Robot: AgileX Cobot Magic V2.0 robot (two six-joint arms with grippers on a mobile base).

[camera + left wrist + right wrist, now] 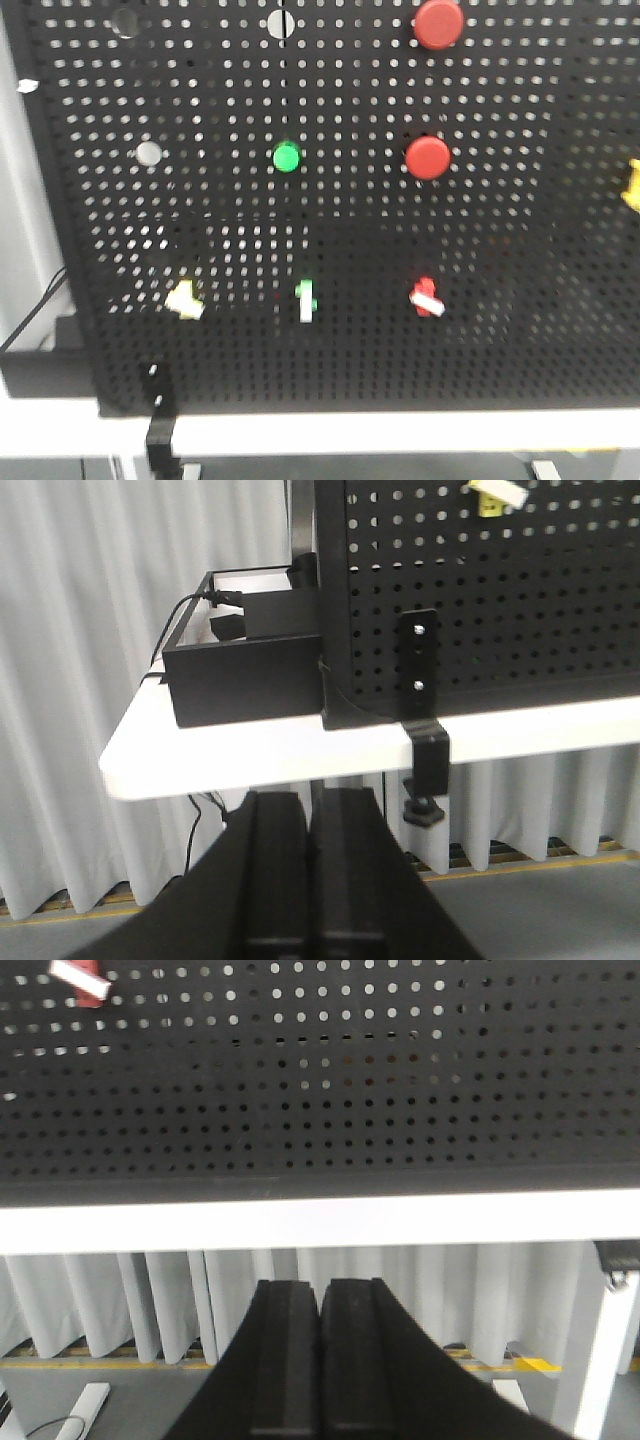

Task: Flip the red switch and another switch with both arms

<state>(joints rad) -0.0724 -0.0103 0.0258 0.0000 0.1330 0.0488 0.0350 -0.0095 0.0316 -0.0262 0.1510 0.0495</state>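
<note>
the small red toggle switch [427, 297] with a white lever tip sits up and left of the right gripper [320, 1295], well apart; the small pale yellow toggle switch [185, 299] sits up and right of the left gripper [312, 810], also apart. both look like light, stiff plastic levers fixed to the black perforated board [520, 220], likely to snap over from a nudge at the tip, no grasp needed. each gripper's jaws are pressed together on nothing, below the white table edge [400, 1222]

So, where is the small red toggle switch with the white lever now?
In the front view, the red toggle switch sits low on the black perforated board, right of the white-and-green toggle and below the lower round red button.
</note>
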